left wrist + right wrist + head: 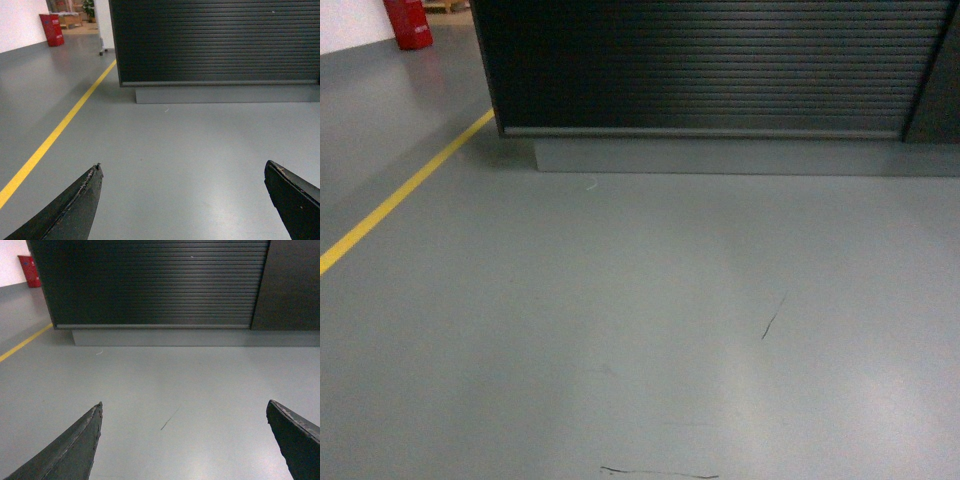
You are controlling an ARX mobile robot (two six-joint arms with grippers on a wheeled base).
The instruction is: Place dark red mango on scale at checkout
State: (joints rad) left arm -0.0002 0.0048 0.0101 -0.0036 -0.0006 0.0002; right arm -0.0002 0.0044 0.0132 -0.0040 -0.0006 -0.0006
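- Dark ribbed checkout (710,65) ahead; mango and scale unseen.
- Left gripper (182,200) and right gripper (185,440): jaws spread, empty.
- Advice: approach squarely, stopping short of plinth (740,157).

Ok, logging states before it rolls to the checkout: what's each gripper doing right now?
Left gripper: open, jaws spread wide, nothing between them.
Right gripper: open, jaws spread wide, nothing between them.

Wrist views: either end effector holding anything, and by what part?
Nothing held. The left end effector and right end effector are both open, with only bare grey floor between their fingers. No mango in any view.
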